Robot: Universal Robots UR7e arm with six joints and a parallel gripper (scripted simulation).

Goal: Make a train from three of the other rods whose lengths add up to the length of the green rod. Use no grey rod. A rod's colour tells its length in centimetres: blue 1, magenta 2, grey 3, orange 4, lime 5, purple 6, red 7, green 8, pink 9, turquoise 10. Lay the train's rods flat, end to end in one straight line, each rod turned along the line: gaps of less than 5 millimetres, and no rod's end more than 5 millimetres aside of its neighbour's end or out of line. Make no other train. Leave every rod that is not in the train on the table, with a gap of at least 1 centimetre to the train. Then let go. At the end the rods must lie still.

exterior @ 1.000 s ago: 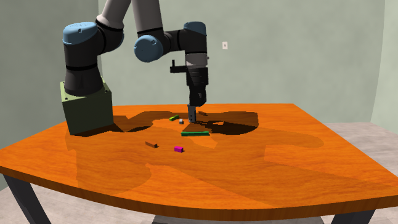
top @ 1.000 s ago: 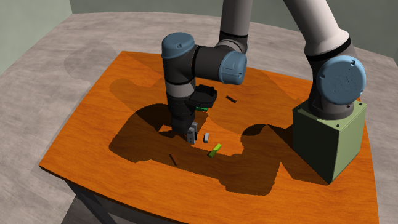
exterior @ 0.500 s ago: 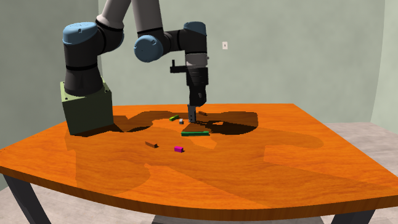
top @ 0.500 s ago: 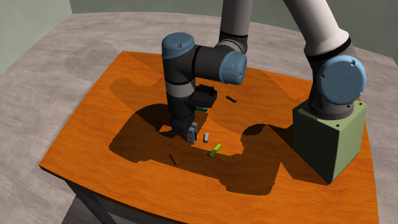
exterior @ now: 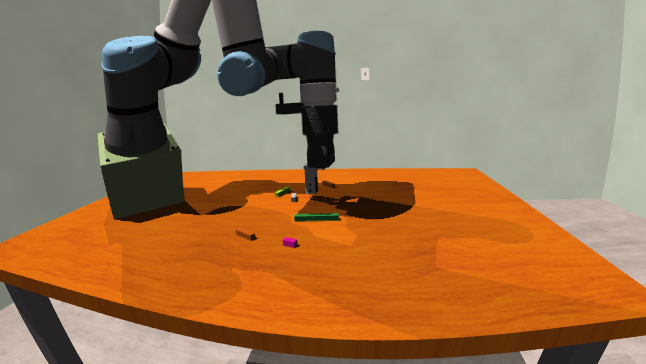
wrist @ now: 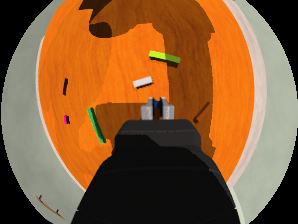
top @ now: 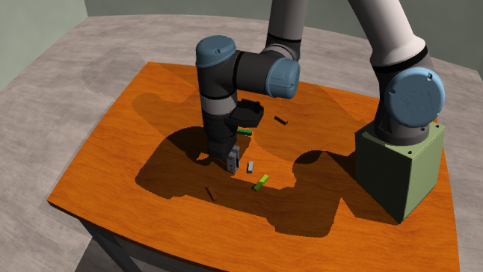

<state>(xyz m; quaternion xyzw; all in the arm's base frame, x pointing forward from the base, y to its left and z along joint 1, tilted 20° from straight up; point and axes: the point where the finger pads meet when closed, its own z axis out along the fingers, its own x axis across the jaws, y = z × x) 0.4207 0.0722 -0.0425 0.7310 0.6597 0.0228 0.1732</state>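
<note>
Blue shows between the two metal fingers in the wrist view: the gripper [top: 235,168] [exterior: 311,193] [wrist: 157,103] is closed narrowly on the blue rod [wrist: 157,104], pointing downward. Whether that rod touches the table [top: 123,220] [exterior: 350,305] [wrist: 232,75] cannot be told.

Taking the wrist view as a clock centred on the fingertips, with 12 at the top, the grey rod [top: 250,167] [exterior: 294,197] [wrist: 143,82] lies near them at 11 o'clock. Its length runs from 8 toward 2. Beyond it, just past 12, is the lime rod [top: 261,182] [exterior: 282,191] [wrist: 165,58], partly in shadow, slanting from between 9 and 10 toward between 3 and 4.

At 3 o'clock, in shadow, lies the nearer orange rod [top: 211,193] [exterior: 328,184] [wrist: 202,112], slanting from 7 toward 1. The green rod [top: 244,132] [exterior: 317,217] [wrist: 96,125] is between 8 and 9, running from 11 toward 5, and the arm hides part of it in the top view. Farther out, just below 9, sits the magenta rod [exterior: 290,242] [wrist: 67,119], hidden in the top view. Between 9 and 10 is the farther orange rod [top: 281,119] [exterior: 245,234] [wrist: 65,86], dark in the wrist view.

Grey, lime, green, magenta and both orange rods lie flat on the table, apart from one another; no two form a train.
</note>
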